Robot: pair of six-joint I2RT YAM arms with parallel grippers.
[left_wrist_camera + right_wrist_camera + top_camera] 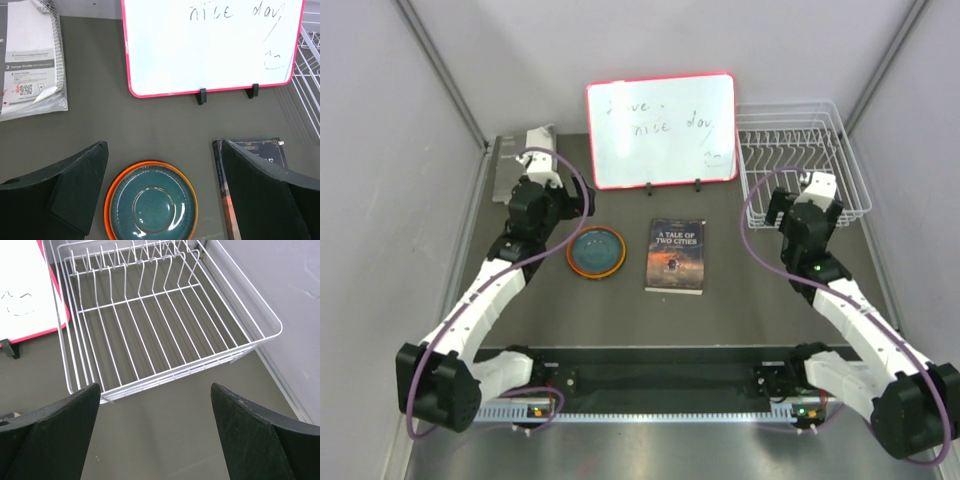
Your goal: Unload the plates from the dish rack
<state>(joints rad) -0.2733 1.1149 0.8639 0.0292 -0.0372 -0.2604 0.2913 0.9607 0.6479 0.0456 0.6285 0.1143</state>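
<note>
The teal blue plate (597, 249) lies on top of the orange plate (570, 258) on the table, left of the book. In the left wrist view the teal plate (152, 205) sits inside the orange rim (111, 192). No red or green plate shows. The white wire dish rack (802, 155) stands at the back right with nothing in it; it also shows in the right wrist view (150, 325). My left gripper (165, 150) is open and empty well above the table. My right gripper (155, 390) is open and empty in front of the rack's near edge.
A red-framed whiteboard (661, 130) stands upright at the back centre. A dark book (676, 255) lies flat right of the plates. A setup guide in clear plastic lies at the back left. Grey walls close in both sides.
</note>
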